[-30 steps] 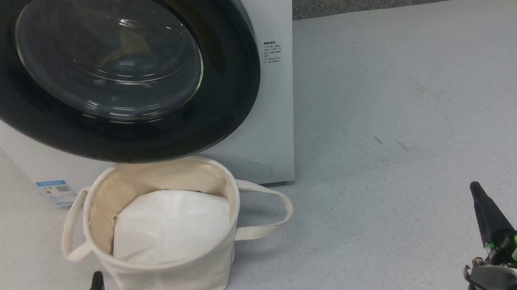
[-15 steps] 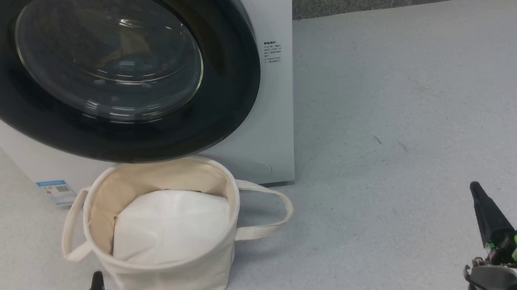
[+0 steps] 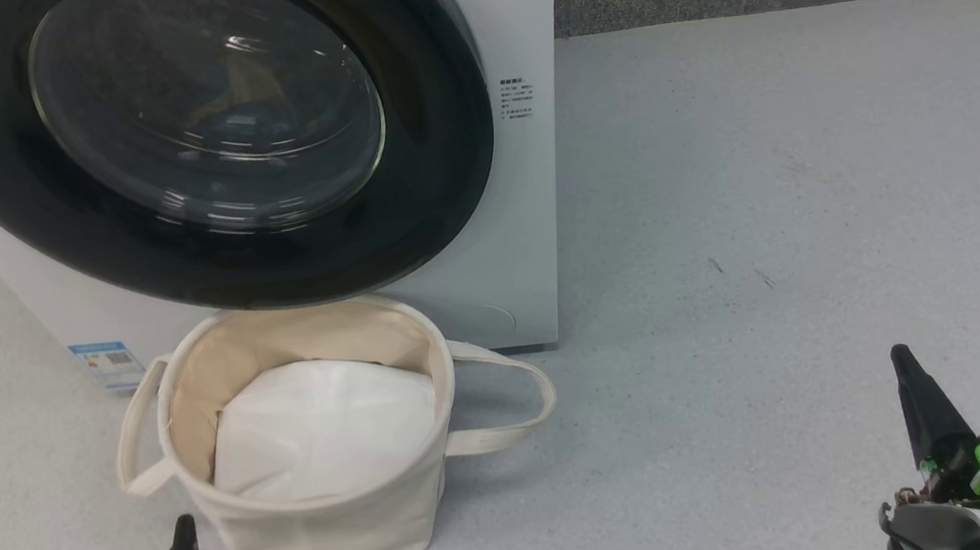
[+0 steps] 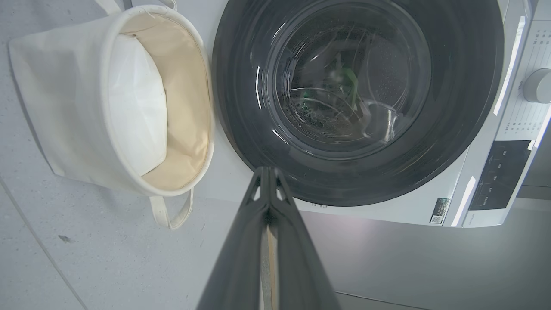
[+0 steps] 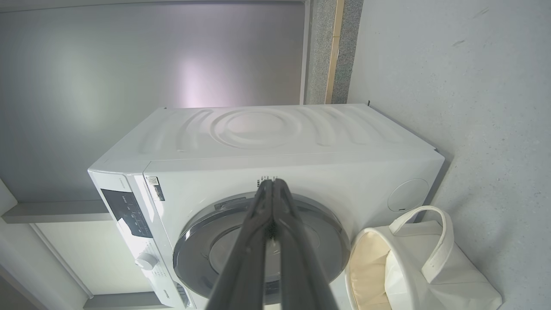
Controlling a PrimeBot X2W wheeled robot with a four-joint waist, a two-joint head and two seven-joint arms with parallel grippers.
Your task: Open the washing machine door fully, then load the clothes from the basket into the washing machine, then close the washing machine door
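Filling the basket (image 3: pixel 326 533), a white pad (image 3: pixel 323 428) hides its bottom

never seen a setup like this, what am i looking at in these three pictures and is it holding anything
This is a wheeled robot with two arms, each ending in a two-fingered gripper. One picture is taken from its head, looking down at the floor; the other two come from cameras on its wrists, so they look turned. A white washing machine stands ahead with its round black door shut. In front of it on the floor sits a cloth basket with a white pad inside. The left gripper and the right gripper both have their fingers closed together and hold nothing.
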